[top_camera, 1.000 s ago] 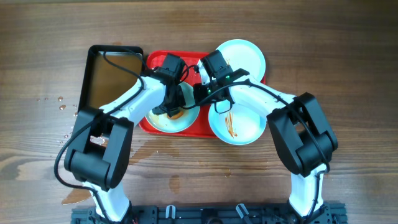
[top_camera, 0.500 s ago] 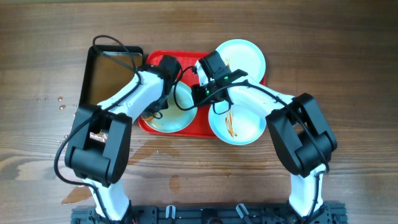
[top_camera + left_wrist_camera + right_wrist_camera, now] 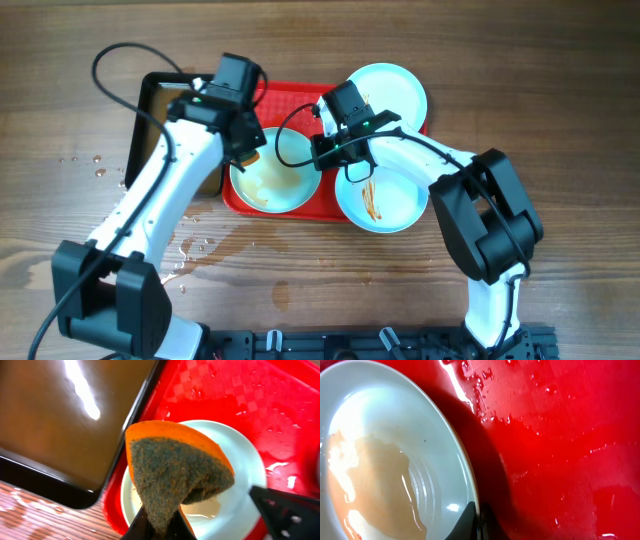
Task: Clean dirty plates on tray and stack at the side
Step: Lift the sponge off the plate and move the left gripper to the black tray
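We see the red tray (image 3: 300,105) in the middle of the table (image 3: 560,80), with the black pan (image 3: 60,415) of brown water just beside its left edge. The wet plate (image 3: 280,178) lies in the front-left corner of the tray. Its rim is close to the tray's left and front edges, and a thin brown film covers its bottom.

The right gripper (image 3: 321,152) has its fingers pressed together on the right rim of this plate. In the right wrist view the rim passes between the two dark tips. The left gripper (image 3: 243,140) hangs over the far-left rim of the same plate, near the pan's edge. It pinches an orange sponge (image 3: 175,470), whose dark rough side faces the wrist camera.

The streaked plate (image 3: 385,205) sits at the front-right, partly over the tray's front edge and onto the wood. The far plate (image 3: 392,92) overhangs the tray's far-right corner.

Bare wet red surface shows between the two grippers, along the far edge of the tray. Open wood lies to the right of the plates and in front of the tray, where water drops (image 3: 200,245) are scattered.
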`<action>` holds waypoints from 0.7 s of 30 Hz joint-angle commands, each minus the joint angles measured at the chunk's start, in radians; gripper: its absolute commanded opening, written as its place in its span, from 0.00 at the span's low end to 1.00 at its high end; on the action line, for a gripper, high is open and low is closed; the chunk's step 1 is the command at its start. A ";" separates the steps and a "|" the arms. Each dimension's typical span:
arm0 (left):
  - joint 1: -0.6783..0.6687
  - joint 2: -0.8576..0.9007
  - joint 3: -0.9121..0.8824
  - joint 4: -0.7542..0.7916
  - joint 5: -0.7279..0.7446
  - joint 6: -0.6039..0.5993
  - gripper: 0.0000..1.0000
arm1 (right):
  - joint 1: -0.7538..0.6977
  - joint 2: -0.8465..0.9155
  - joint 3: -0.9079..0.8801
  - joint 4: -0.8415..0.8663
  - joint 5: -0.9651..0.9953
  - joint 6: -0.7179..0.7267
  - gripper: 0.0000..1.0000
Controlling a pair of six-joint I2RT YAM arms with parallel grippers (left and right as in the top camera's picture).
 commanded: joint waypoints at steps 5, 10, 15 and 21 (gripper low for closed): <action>0.174 -0.003 0.010 -0.054 0.228 -0.002 0.04 | -0.005 -0.069 -0.006 -0.084 0.021 0.002 0.04; 0.193 -0.003 0.010 -0.065 0.227 0.001 0.04 | -0.005 -0.200 -0.006 -0.111 0.044 0.029 0.04; 0.193 -0.003 0.010 -0.064 0.214 0.001 0.04 | -0.001 -0.296 -0.006 -0.147 0.133 0.026 0.04; 0.193 -0.002 0.010 -0.063 0.114 0.001 0.04 | 0.023 -0.335 -0.006 -0.205 0.410 0.024 0.04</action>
